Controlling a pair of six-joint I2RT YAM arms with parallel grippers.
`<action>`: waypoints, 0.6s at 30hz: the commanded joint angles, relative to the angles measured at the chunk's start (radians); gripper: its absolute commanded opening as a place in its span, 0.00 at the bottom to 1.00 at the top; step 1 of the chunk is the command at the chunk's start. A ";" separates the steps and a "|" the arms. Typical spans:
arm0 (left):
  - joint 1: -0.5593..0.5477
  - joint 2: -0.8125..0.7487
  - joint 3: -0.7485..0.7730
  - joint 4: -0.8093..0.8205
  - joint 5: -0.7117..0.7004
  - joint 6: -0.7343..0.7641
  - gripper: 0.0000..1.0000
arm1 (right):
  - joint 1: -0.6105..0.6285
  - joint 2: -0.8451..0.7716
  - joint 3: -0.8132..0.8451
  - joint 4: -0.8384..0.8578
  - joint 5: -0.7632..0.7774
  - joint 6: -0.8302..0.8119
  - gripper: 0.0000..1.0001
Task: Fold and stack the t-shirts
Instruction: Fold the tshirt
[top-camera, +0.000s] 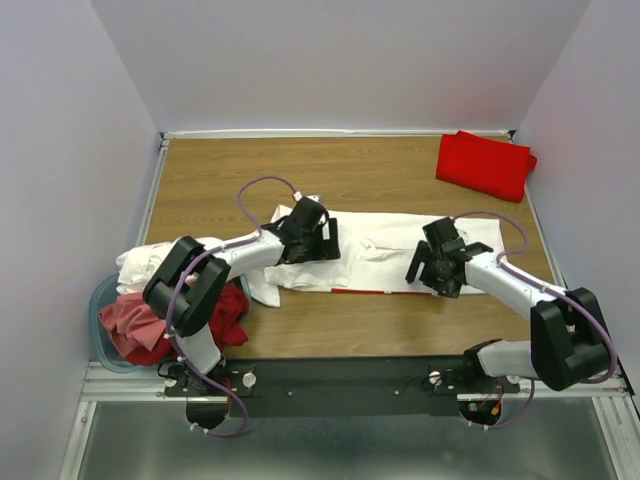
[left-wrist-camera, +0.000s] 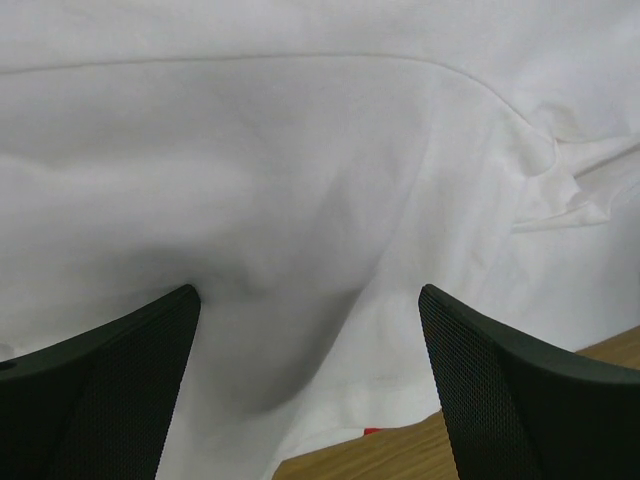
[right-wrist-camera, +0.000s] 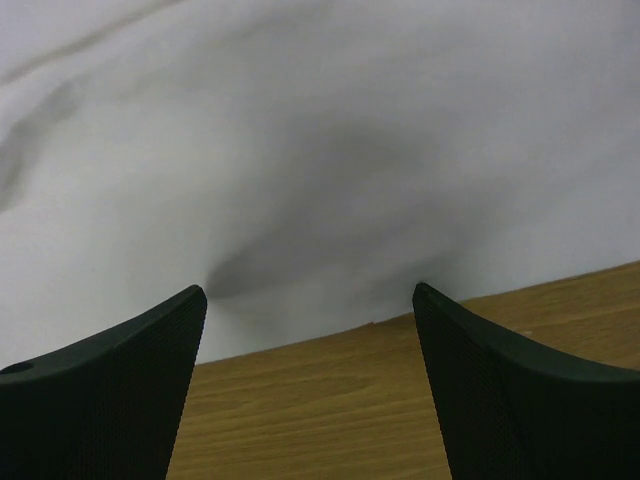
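White t-shirt (top-camera: 380, 255): spread flat in a long band across the middle of the wooden surface (top-camera: 400, 330); wrinkled at its left end; a thin red strip shows along its near edge.
Left jaws: released, spread wide, nothing between them; fingers (left-wrist-camera: 110, 390) point down onto the shirt's left end.
Right jaws: released, equally wide; fingers (right-wrist-camera: 520, 390) sit at the shirt's near edge on its right part, half over cloth, half over bare wood.
Folded red t-shirt (top-camera: 483, 163): far right corner, well apart from both arms.
Pale blue tub (top-camera: 103, 300): near left edge, heaped with a crumpled white t-shirt (top-camera: 148, 262) over red cloth (top-camera: 140, 332).
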 joint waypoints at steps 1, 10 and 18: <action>0.005 0.119 0.066 0.024 -0.036 0.052 0.98 | -0.003 -0.048 -0.082 -0.002 -0.091 0.062 0.91; 0.040 0.300 0.326 -0.061 -0.085 0.174 0.98 | -0.001 -0.166 -0.204 -0.004 -0.255 0.148 0.89; 0.052 0.468 0.576 -0.138 -0.135 0.303 0.98 | 0.113 -0.116 -0.147 0.016 -0.263 0.209 0.88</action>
